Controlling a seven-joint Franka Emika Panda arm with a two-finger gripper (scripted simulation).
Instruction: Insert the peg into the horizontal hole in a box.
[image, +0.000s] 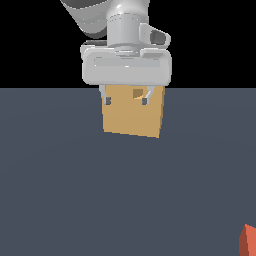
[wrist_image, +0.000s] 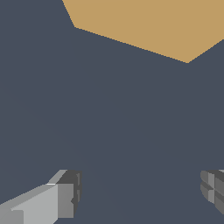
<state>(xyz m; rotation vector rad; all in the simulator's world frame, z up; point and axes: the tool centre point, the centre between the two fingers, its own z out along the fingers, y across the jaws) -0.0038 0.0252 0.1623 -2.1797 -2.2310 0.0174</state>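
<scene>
The tan box stands on the dark floor in the middle of the exterior view, and its small square hole shows near the top of its front face. My white gripper hangs in front of the box's upper part, open, with nothing between its fingers. Only the orange-red end of the peg shows, at the lower corner on the exterior view's right, far from the gripper. In the wrist view the box is a tan patch, and both fingertips are wide apart over bare floor.
A flat dark grey-blue floor stretches around the box. The arm's grey wrist rises above the gripper against a black background.
</scene>
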